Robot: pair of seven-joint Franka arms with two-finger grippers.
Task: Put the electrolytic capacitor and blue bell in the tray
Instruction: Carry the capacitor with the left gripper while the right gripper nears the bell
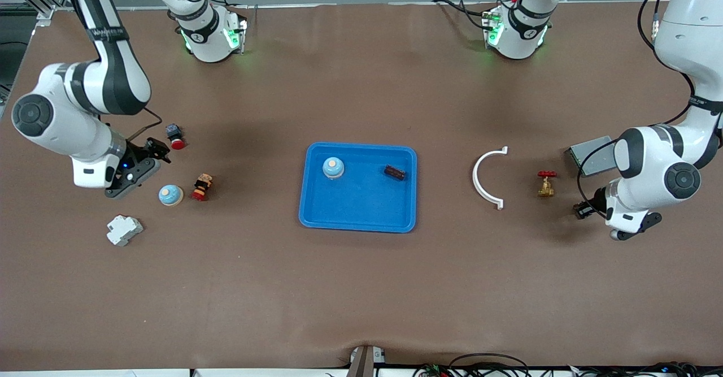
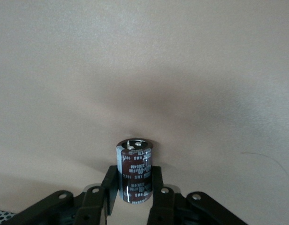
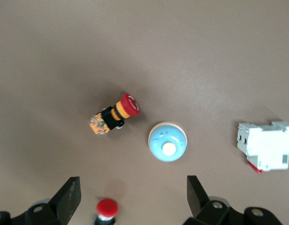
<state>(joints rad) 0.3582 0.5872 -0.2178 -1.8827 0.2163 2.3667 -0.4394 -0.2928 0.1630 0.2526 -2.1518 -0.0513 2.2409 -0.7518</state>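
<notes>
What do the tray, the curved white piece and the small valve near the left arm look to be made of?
Tray: plastic by the look, with a smooth uniform bright blue, rounded corners and a moulded rim.
Curved white piece: probably plastic, plain matt white, thin, with small end tabs.
Valve: brass-like yellow metal body with a red handwheel, perhaps painted; too small to be sure.

The tray [image 1: 358,219] sits mid-worktop [image 1: 361,298], holding a bell [image 1: 333,167] and a capacitor [image 1: 395,172] apart from each other. The left gripper [image 2: 135,197] is clamped on a second capacitor [image 2: 134,171] at its own end of the worktop. Below the spread right gripper [image 3: 133,197] lie another bell [image 3: 167,141], a push-button [image 3: 114,116] beside it, and a breaker [image 3: 266,151] past the bell.
</notes>
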